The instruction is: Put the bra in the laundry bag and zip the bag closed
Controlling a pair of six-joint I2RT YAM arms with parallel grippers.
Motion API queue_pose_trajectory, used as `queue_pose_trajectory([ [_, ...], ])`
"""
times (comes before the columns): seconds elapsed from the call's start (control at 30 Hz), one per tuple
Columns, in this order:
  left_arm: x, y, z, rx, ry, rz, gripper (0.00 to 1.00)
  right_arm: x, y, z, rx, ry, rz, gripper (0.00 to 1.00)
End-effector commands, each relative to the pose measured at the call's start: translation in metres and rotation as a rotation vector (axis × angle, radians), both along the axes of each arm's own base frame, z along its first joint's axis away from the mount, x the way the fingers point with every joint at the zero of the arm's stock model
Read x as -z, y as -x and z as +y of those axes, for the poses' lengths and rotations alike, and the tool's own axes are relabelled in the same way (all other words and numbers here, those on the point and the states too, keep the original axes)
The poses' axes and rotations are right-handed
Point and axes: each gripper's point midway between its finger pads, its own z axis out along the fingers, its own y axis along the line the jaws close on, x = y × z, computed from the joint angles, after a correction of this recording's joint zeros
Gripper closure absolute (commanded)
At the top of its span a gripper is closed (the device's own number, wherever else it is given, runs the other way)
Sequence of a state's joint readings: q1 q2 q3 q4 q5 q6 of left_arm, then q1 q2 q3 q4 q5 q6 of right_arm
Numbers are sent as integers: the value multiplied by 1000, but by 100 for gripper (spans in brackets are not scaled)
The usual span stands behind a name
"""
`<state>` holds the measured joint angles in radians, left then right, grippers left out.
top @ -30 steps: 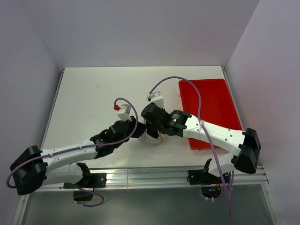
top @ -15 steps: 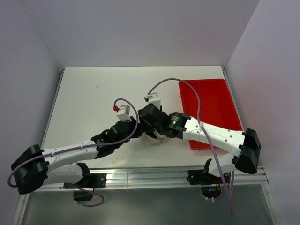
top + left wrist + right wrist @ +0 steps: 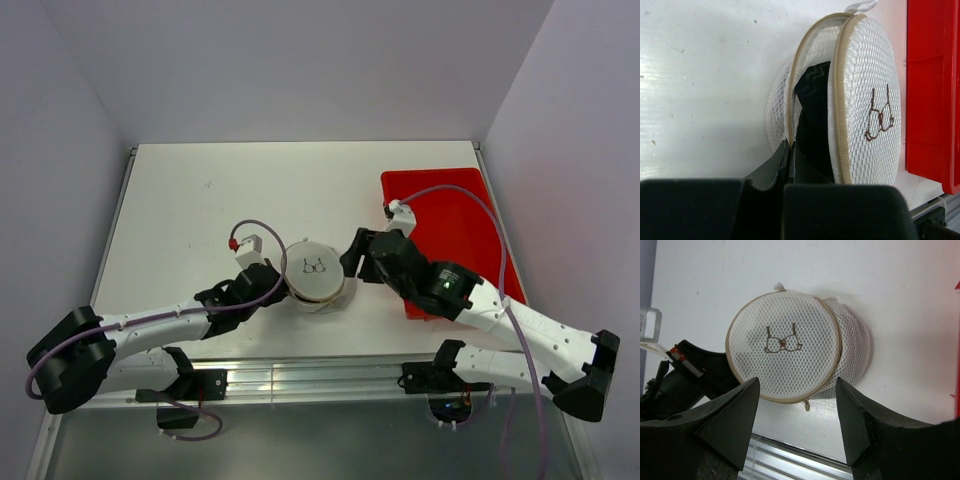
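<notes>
The laundry bag is a round white mesh pouch with a tan zipper rim, standing on the table between both arms. Its lid carries a small stitched bra outline. The black bra lies inside and shows through the unzipped gap between lid and body. My left gripper is shut on the bag's lower zipper rim; from above the left gripper sits at the bag's left edge. My right gripper hangs open just off the bag, holding nothing. The zipper pull dangles beyond its fingers.
A red tray lies to the right of the bag, close behind my right wrist; its wall is also seen from the left wrist. The table's near edge and metal rail run just below the bag.
My right gripper has opened, let go of the bag and drawn back to the right. The lid now lies uncovered on top. The left gripper keeps its grip.
</notes>
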<state>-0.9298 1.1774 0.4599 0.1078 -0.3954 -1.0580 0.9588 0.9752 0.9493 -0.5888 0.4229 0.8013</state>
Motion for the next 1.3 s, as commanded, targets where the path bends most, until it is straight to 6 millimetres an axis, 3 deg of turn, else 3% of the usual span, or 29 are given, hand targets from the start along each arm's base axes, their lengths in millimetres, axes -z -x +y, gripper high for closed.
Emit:
queue_pose_trajectory([
  [0.0, -4, 1, -10, 16, 51, 13, 100, 29, 10, 5, 0, -117, 80, 31],
  [0.07, 0, 4, -12, 26, 48, 29, 100, 38, 13, 11, -12, -164, 101, 31],
  [0.1, 2, 5, -13, 31, 56, 38, 100, 53, 18, 9, -7, -175, 131, 31],
  [0.2, 6, 9, -15, 42, 73, 49, 100, 59, 23, 25, -41, -296, 153, 33],
  [0.5, 5, 12, -21, 65, 80, 56, 100, 83, 23, 34, 16, -469, 227, 35],
  [0.67, 7, 14, -22, 71, 81, 60, 100, 99, 20, 36, 48, -484, 269, 36],
  [1.0, 6, 13, -26, 86, 75, 58, 100, 103, 5, 30, 106, -529, 249, 40],
  [1.27, 6, 14, -24, 85, 71, 58, 100, 122, 3, 27, 122, -515, 277, 40],
])
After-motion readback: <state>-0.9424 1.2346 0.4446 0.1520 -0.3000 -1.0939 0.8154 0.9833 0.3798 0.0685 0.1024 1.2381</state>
